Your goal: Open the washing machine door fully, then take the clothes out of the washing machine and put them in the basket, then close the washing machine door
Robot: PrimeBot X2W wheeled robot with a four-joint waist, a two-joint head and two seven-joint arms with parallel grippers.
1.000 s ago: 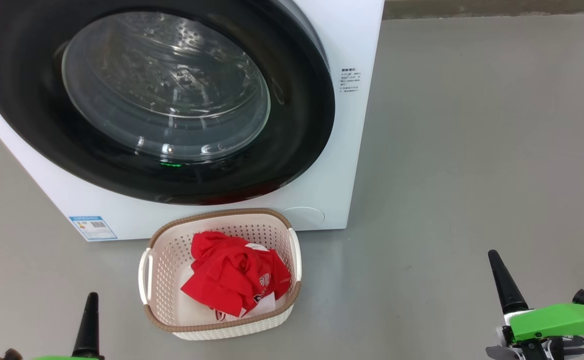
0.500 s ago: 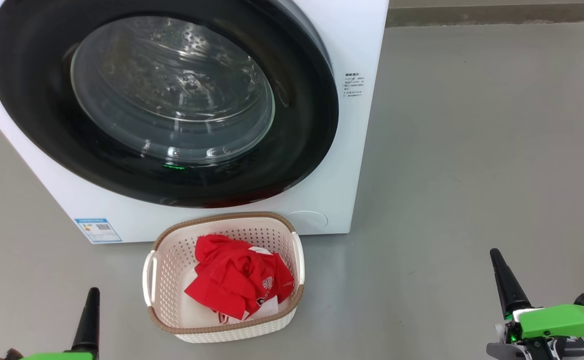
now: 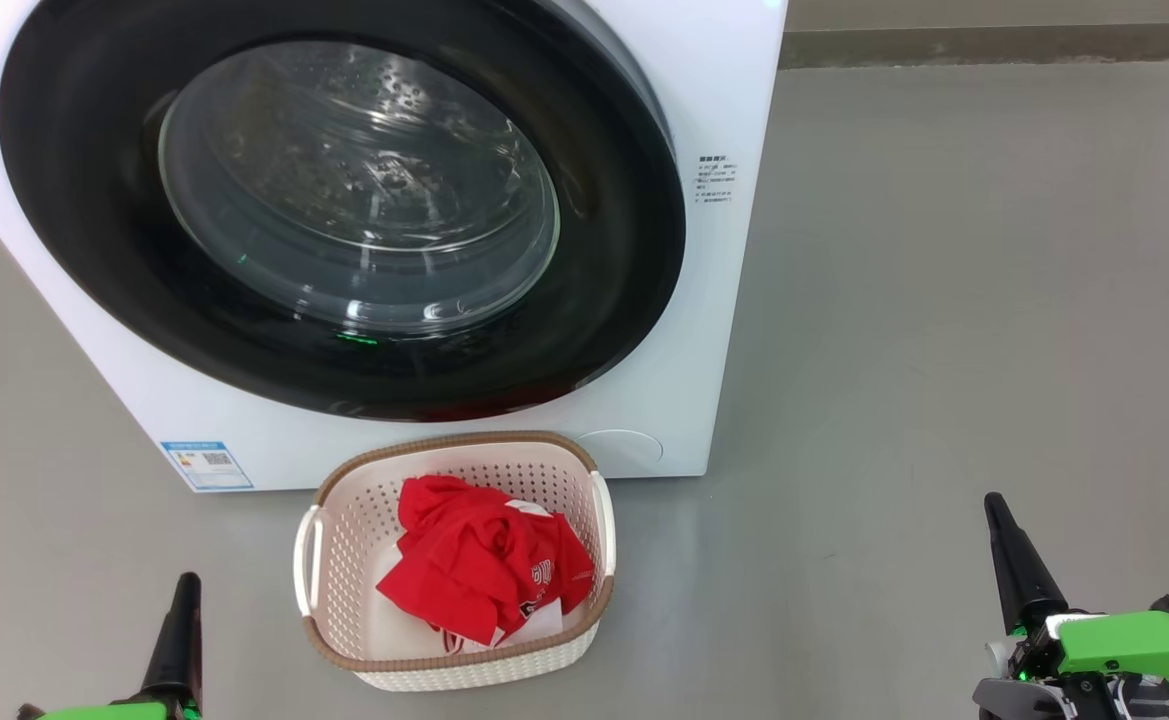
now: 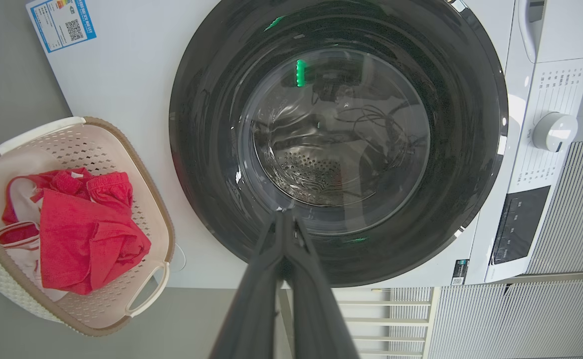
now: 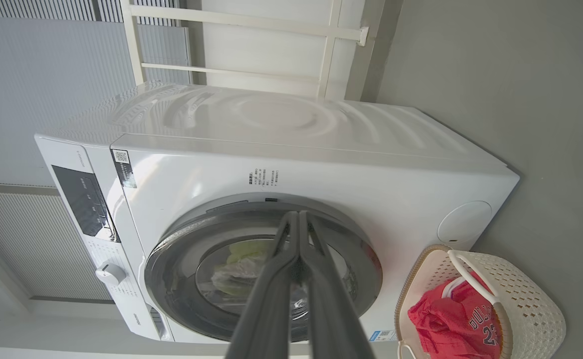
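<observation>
I take the washing machine (image 3: 734,300) as my landmark; it stands on the grey floor (image 3: 944,300). The washing machine door (image 3: 624,300) is shut and lies flat against the front of the machine. Its black rim is glossy, and through the clear glass centre I see the steel drum with its small holes. The basket (image 3: 464,668) stands on the floor just in front of the washing machine, below the lowest part of the door. It is very close to the front panel, but I cannot tell if it touches it. The clothes (image 3: 474,570) lie inside the basket as a crumpled red heap with some white fabric and small printed lettering. A blue label sticker (image 3: 206,465) sits at the lower left corner of the machine's front, and a round white cover (image 3: 624,447) sits at its lower right corner, just behind the basket. A white control dial (image 4: 554,131) is on the panel at the top of the machine's front. My left claw (image 4: 285,215) is closed, its two dark fingers pressed together with nothing between them. It points at the door from farther out than the basket. My right claw (image 5: 298,214) is also closed and empty. It is in front of the machine and off to its right side, above bare floor, well apart from the basket.
</observation>
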